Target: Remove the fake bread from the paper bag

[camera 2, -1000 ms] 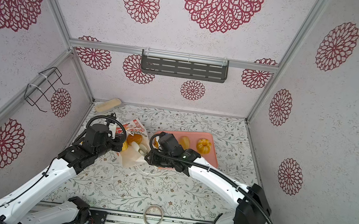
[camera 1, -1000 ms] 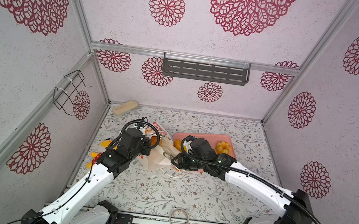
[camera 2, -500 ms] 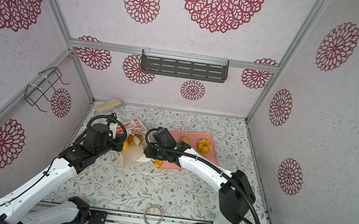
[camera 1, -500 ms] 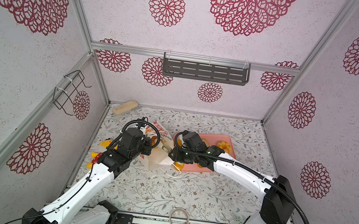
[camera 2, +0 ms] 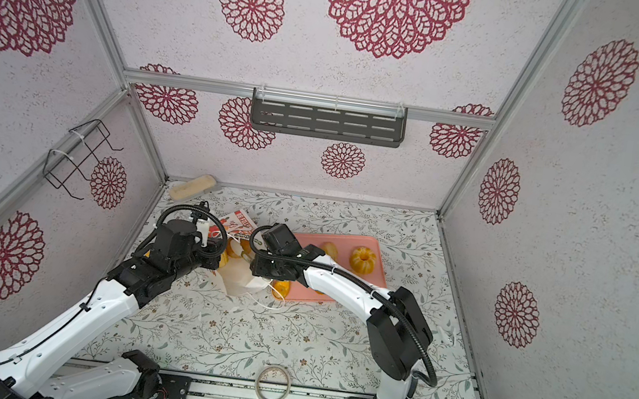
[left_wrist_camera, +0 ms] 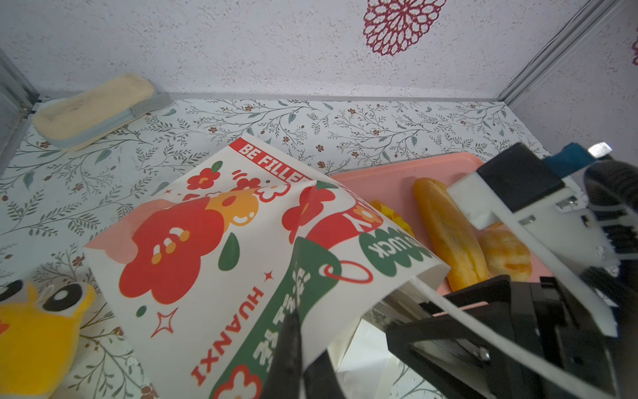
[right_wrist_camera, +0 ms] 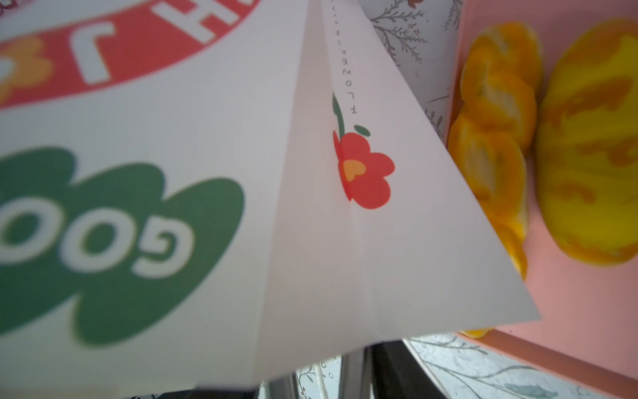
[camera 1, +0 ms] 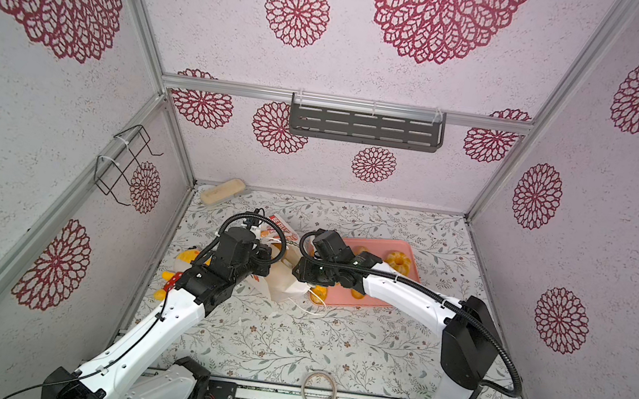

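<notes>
**Bimanual cell, top and wrist views.** The paper bag (camera 1: pixel 285 284) is shown lying tilted on the floral table (camera 1: pixel 290 347) between the 2 grippers, just beside the near-left corner of the pink tray (camera 1: pixel 383 246). Its long axis is judged to run from the printed closed end, farther from the robot and toward the left, to the open end nearer the robot, where the white cord handles (camera 1: pixel 310 306) trail on the table. The left gripper (left_wrist_camera: pixel 301 352) is seen clenched on the rim of the printed panel, which is held raised so that a white-lined gap is opened beneath it toward the right gripper (camera 1: pixel 298 269). The right gripper is set close against the bag's folded side, the one bearing the small red flower (right_wrist_camera: pixel 362 169); its jaws are partly open, the fingers being partly hidden by paper. Of the fake bread (camera 1: pixel 397 261), a ring bun (camera 2: pixel 363 260), a long loaf (left_wrist_camera: pixel 448 235), a round bun (left_wrist_camera: pixel 505 254) and a braided roll (right_wrist_camera: pixel 493 138) are already laid on the tray; orange-yellow shapes (camera 2: pixel 235 249) are glimpsed at the bag between the grippers, and whether they lie inside it cannot be told. The coming reach is judged to fall to the right arm, the nearer to the gap; entry under the lifted panel, along the bag's long axis, is called for.
</notes>
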`<state>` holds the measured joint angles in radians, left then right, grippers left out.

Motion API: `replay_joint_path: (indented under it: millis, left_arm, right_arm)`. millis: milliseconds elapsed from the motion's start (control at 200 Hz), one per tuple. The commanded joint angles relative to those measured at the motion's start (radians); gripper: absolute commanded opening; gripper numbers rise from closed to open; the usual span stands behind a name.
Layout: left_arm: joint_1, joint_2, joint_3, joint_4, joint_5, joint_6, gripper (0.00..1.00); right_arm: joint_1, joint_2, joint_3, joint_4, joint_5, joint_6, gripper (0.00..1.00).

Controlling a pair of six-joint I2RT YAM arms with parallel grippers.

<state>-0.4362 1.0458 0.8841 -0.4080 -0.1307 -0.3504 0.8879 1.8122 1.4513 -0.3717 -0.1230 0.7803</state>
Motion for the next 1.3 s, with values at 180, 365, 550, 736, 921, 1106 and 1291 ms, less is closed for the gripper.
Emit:
replay_joint_path:
  millis: [180,365,550,736,921,1106,1291]
  left_arm:
    - [-0.004,0.009,0.007,0.03,0.034,-0.01,0.0]
    - [-0.003,0.017,0.007,0.036,0.04,-0.014,0.0]
    - [-0.003,0.028,0.009,0.045,0.043,-0.02,0.0]
    - [-0.006,0.028,0.013,0.039,0.042,-0.022,0.0]
    - [-0.006,0.035,0.014,0.037,0.036,-0.027,0.0]
    - [-0.009,0.046,0.017,0.035,0.011,-0.05,0.0]
    - [-0.014,0.058,0.025,0.043,-0.007,-0.072,0.0]
  right_arm:
    - [-0.005,0.05,0.053,0.061,0.0,-0.006,0.38]
    - [0.0,0.026,0.06,0.079,-0.014,-0.01,0.37]
    - [0.0,0.022,0.067,0.078,-0.02,-0.018,0.37]
    - [0.0,0.015,0.061,0.091,-0.032,-0.009,0.38]
    - [0.0,-0.023,0.067,0.07,-0.036,-0.015,0.39]
    - [0.001,-0.079,0.052,0.035,-0.032,-0.015,0.39]
    - [0.012,-0.136,0.012,0.031,-0.018,0.002,0.39]
